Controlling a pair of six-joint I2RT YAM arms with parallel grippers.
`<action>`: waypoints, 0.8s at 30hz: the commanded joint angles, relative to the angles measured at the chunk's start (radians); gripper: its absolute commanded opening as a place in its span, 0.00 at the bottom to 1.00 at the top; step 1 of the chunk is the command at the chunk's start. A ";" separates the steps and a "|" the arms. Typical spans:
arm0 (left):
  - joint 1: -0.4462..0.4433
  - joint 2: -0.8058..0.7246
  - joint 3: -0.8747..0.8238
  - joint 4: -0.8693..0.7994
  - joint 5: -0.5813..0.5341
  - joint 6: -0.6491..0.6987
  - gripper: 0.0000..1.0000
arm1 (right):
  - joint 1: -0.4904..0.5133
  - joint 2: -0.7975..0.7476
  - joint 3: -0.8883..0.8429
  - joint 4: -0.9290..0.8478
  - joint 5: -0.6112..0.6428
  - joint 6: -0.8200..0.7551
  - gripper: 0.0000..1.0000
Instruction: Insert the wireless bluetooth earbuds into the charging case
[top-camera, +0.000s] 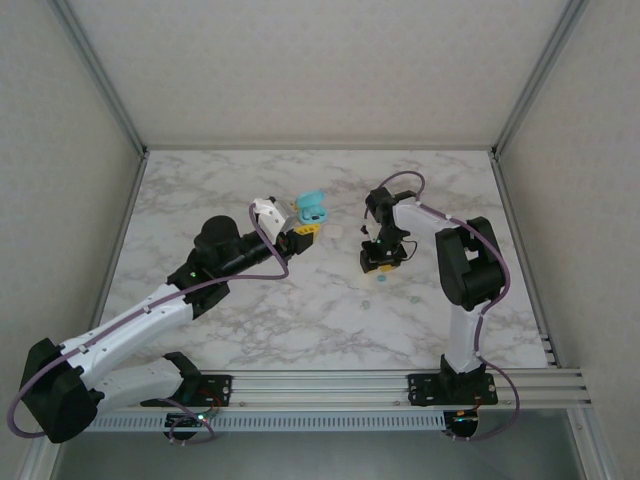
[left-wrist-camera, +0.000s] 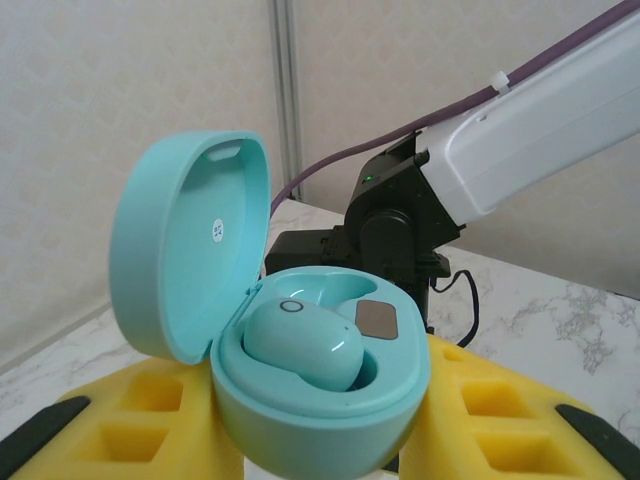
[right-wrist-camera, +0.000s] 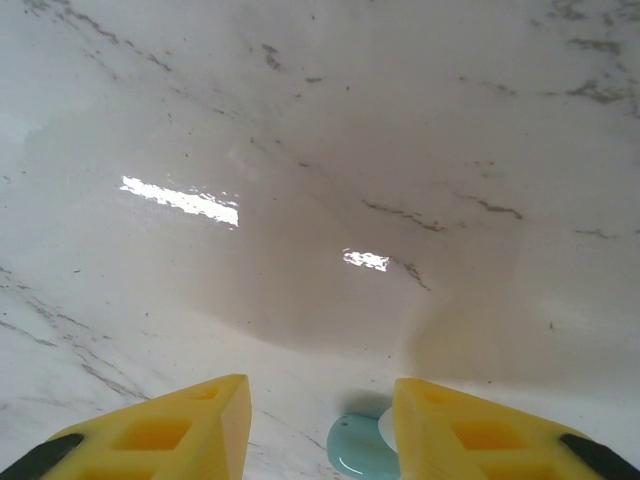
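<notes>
— Where is the charging case?

— My left pincer (top-camera: 306, 227) is clenched on the charging case (left-wrist-camera: 330, 420) and holds it up above the worktop (right-wrist-camera: 320, 150). The turquoise case sits between my yellow fingers (left-wrist-camera: 500, 410). Its lid (left-wrist-camera: 185, 250) stands open, on the left side in the wrist view.

— And the earbuds?

— The seated earbud (left-wrist-camera: 300, 345), also turquoise, lies inside the case, in the nearer socket. The other socket (left-wrist-camera: 372, 318) is empty, and beside the sockets is a small grey-brown plate. The loose earbud (right-wrist-camera: 355, 452) lies on the marble between the fingers of my right pincer (right-wrist-camera: 320, 395). It is just beside the finger on the right of that view, and the other finger is apart from it.

— So the right pincer grasps it?

— No, that pincer is released. It points down, with the tips close to the worktop. In the top view I also see a tiny pale bit (top-camera: 365, 303) on the marble near this pincer, too small to say what it is.
</notes>
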 joint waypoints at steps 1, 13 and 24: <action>-0.010 -0.010 0.009 0.011 -0.008 -0.006 0.21 | -0.004 0.001 -0.001 -0.028 -0.012 0.006 0.43; -0.009 -0.007 0.011 0.011 -0.003 -0.005 0.21 | -0.004 -0.054 -0.040 -0.053 0.048 0.045 0.43; -0.010 -0.005 0.009 0.016 -0.001 -0.006 0.21 | -0.004 -0.050 -0.040 -0.056 0.068 0.045 0.42</action>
